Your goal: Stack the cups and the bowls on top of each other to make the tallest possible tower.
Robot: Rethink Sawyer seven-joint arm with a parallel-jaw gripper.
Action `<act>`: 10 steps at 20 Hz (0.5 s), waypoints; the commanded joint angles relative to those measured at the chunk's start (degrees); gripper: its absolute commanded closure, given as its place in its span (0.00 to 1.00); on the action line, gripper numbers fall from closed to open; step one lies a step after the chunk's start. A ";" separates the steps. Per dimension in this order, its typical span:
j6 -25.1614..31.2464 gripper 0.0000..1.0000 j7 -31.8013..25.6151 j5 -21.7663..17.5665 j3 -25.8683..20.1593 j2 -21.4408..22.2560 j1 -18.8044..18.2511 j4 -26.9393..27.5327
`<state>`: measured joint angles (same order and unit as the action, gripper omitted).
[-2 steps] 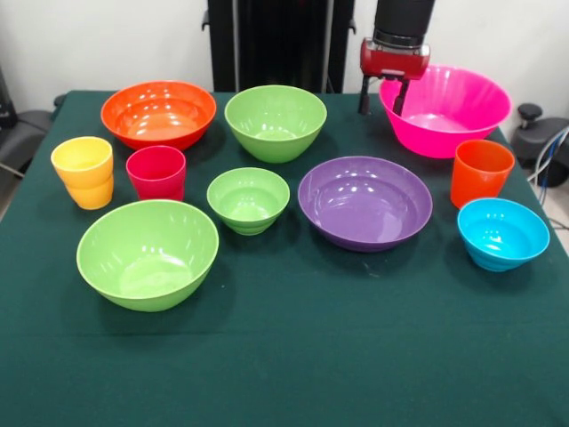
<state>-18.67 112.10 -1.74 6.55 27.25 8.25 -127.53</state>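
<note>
Ten vessels stand separately on the green-covered counter (293,356), all upright with mouths up, none nested or stacked.

Far row: wide orange bowl (158,114) at left; large lime green bowl (276,122) at centre; large hot pink bowl (446,109) at right.

Middle row: yellow cup (84,172) at far left, with the red cup (156,173) just beside it; small lime green bowl (248,199) near centre; wide purple bowl (364,202) right of it; orange cup (481,173) farther right, just in front of the pink bowl.

Near row: second large lime green bowl (148,253) at left, in front of the yellow and red cups; small sky blue bowl (502,233) at far right, just in front of the orange cup.

Gripper (382,98): red body on a black arm that comes down from the top edge, positioned at the left rim of the pink bowl. Its two dark fingers (364,96) hang apart, with a clear gap between them and nothing held; one finger shows outside the rim and the other against the pink wall. Whether either finger touches the bowl cannot be told.

Tower: no pile exists; every cup and bowl sits singly on the cloth.
</note>
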 commanded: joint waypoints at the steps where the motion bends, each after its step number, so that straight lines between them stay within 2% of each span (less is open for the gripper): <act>1: 0.81 0.00 8.36 1.55 -3.95 -2.83 0.04 6.41; 10: 0.93 0.00 8.23 2.10 -3.24 -3.05 0.45 6.73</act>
<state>-18.67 112.10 -1.73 6.60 27.25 8.25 -127.50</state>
